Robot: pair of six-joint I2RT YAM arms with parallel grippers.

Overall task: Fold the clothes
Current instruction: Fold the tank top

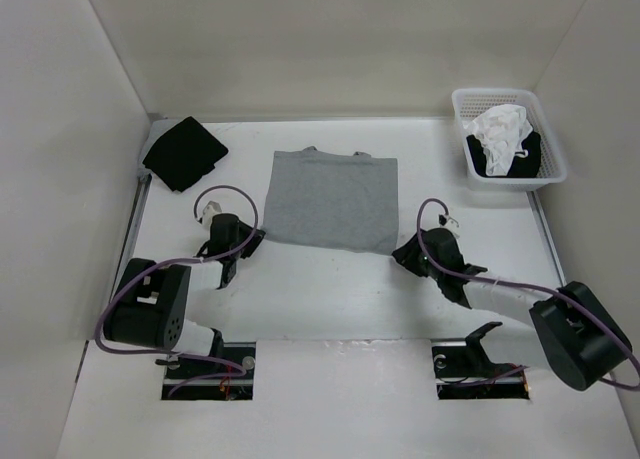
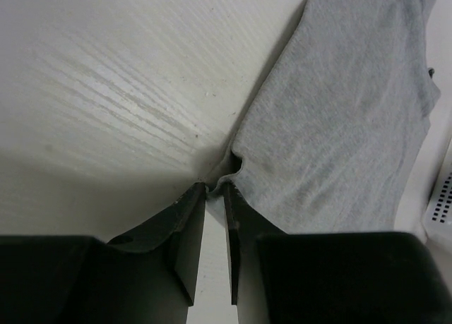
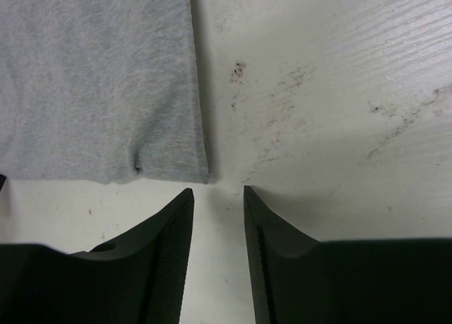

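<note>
Beside tank top (image 1: 332,201) hem, bare table (image 1: 330,299).

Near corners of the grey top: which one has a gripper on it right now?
The left corner: the left gripper pinches the grey top there. The right gripper is open, just off its corner.

Even, diffuse light fills the white enclosure from above, leaving the desk (image 1: 330,299) bright and almost washed out in the overhead view, with only soft, short shadows under the arms. In the left wrist view a glossy streak of glare crosses the desk, and a small dark shadow pools at the left claw (image 2: 215,197). The black fingers (image 3: 166,253) nearest both wrist lenses look slightly soft, possibly out of focus.
</note>
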